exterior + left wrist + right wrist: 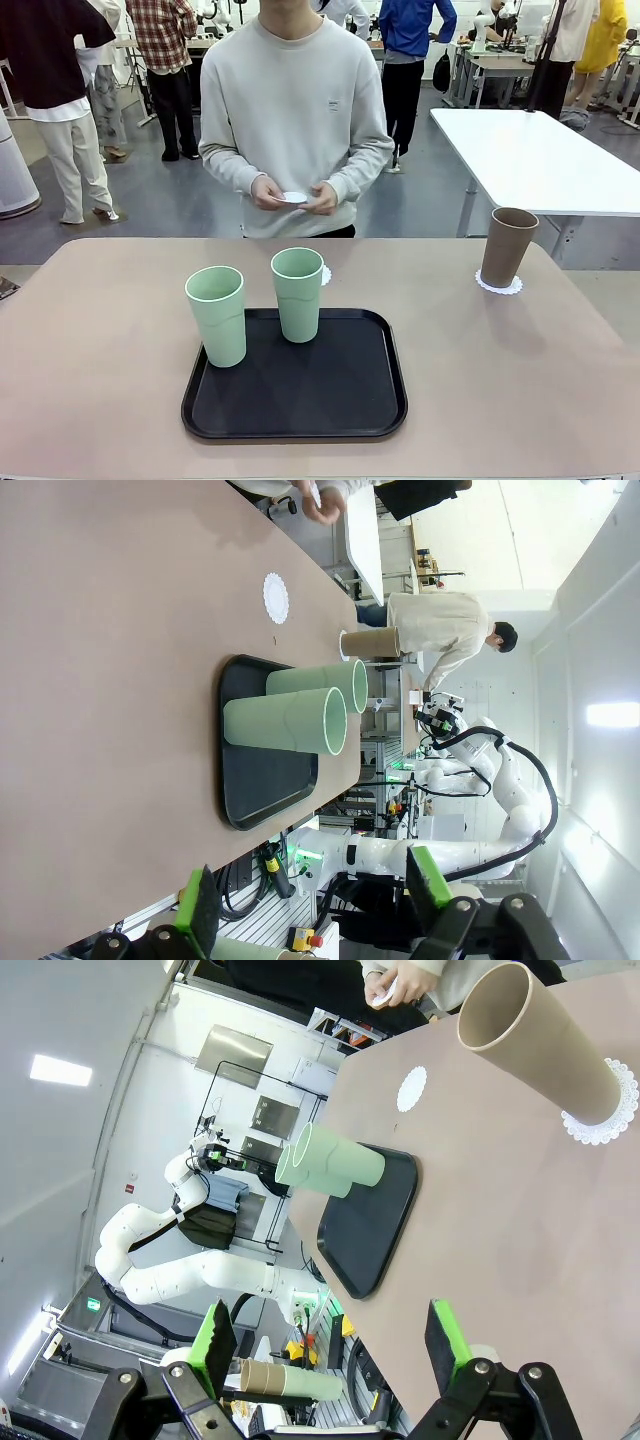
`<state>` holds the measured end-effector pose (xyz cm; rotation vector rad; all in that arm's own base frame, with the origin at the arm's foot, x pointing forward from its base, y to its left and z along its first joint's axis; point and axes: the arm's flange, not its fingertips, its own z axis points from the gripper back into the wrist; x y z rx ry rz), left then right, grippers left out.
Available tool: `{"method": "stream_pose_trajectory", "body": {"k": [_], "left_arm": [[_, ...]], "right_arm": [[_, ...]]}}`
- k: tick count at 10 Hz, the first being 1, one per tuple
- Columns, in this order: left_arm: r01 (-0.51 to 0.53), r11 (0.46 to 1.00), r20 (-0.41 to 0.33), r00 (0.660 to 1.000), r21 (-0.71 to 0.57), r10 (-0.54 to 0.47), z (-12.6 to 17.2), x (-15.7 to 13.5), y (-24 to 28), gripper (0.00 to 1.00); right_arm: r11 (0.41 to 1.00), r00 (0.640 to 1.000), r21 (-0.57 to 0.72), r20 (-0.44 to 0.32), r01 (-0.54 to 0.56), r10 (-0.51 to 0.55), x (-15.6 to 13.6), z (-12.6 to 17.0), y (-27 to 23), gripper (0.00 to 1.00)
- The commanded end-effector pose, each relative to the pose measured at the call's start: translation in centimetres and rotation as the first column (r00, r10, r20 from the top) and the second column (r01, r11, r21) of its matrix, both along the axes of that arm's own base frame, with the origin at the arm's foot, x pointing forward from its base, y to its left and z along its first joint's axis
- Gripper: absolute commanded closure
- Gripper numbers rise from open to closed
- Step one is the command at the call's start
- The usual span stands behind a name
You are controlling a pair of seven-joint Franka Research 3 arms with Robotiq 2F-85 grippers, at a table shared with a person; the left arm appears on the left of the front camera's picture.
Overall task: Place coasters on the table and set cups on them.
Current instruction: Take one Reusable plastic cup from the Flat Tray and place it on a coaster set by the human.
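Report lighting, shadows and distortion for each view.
Front view: even light, sharp, faint shadow by the brown cup. Left wrist view: rolled sideways, ceiling lamp glares. Right wrist view: tilted, wide-angle lens stretches the brown cup.

Bench coaster (325,274) mostly hidden behind rear mint cup (297,295). Hand-held coaster (295,197) partly covered by the person's fingers (320,199).

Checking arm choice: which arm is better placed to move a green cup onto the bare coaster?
Probably left. Both green cups stand left of centre on the tray, nearer the left gripper, open; the right gripper, also open, is well away from the brown cup.
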<state>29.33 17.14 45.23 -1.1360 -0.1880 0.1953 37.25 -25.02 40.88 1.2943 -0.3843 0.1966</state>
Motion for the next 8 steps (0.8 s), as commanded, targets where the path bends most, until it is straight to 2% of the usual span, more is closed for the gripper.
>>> {"method": "stream_pose_trajectory", "body": {"k": [1, 8], "left_arm": [[-0.002, 1.000, 0.008, 1.000, -0.006, 0.002, 0.10, -0.12, 0.09, 0.00], [-0.002, 1.000, 0.008, 1.000, -0.006, 0.002, 0.10, -0.12, 0.09, 0.00]], "right_arm": [[1.000, 1.000, 0.002, -0.007, 0.002, -0.002, -0.04, -0.03, 0.07, 0.00], [1.000, 1.000, 0.002, -0.007, 0.002, -0.002, -0.04, -0.03, 0.07, 0.00]]}}
